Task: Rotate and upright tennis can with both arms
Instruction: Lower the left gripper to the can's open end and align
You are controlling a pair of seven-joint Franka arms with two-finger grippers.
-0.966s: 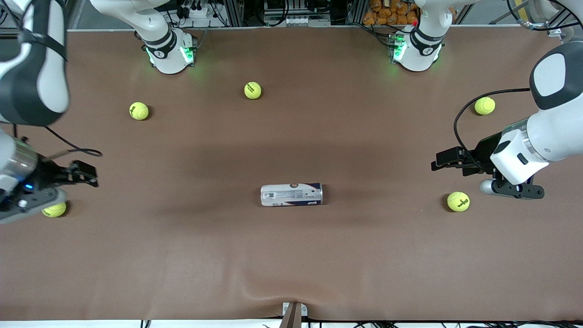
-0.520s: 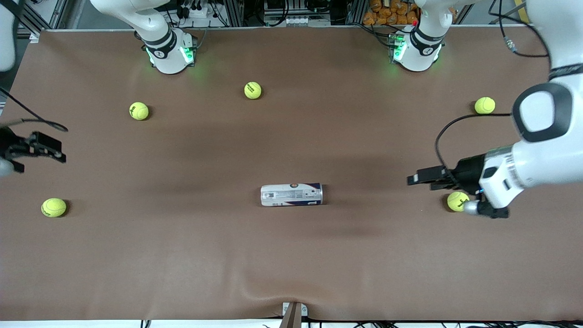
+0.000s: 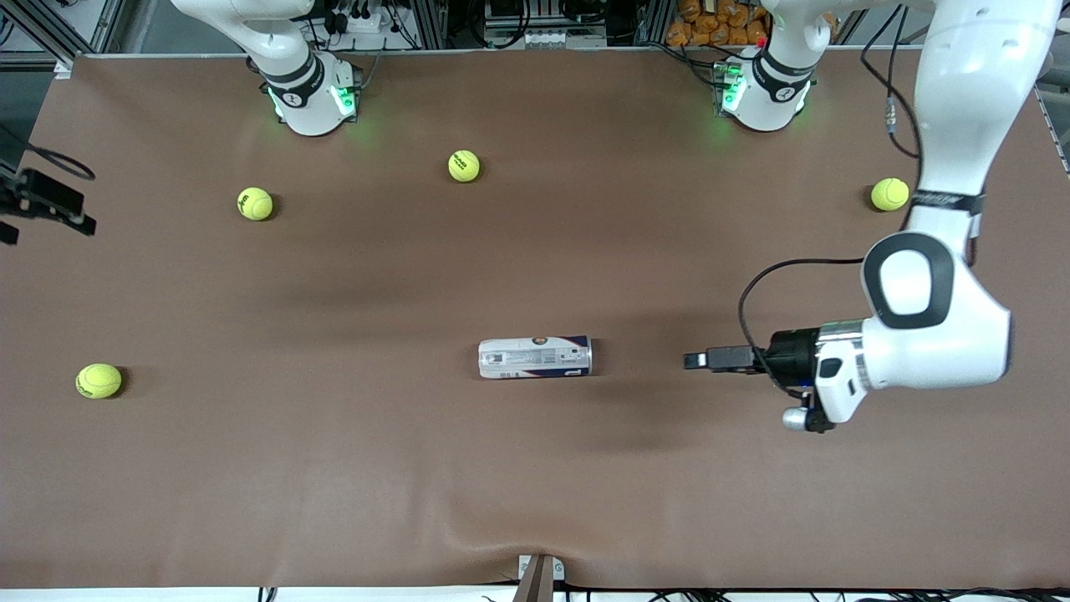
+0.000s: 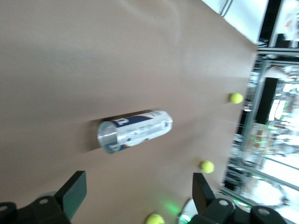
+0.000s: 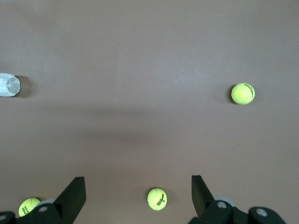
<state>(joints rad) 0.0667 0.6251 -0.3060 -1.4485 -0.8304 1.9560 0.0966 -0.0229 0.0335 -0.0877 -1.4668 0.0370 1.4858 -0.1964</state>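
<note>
The tennis can (image 3: 535, 358) lies on its side in the middle of the table, white and navy label up. It also shows in the left wrist view (image 4: 134, 131), and its end shows in the right wrist view (image 5: 8, 85). My left gripper (image 3: 695, 360) is open and empty over the bare table, toward the left arm's end from the can, pointing at the can's end and well apart from it. My right gripper (image 3: 58, 209) is open and empty over the table's edge at the right arm's end, a long way from the can.
Tennis balls lie around the brown mat: one (image 3: 255, 203), another (image 3: 464, 165), a third (image 3: 889, 194) near the left arm's end and one (image 3: 99, 380) near the right arm's end. The arm bases (image 3: 313, 96) stand along the table's back edge.
My left gripper has swung in toward the can's end and now covers the ball that lay there. My right gripper has drawn away to the table's edge at the right arm's end.
</note>
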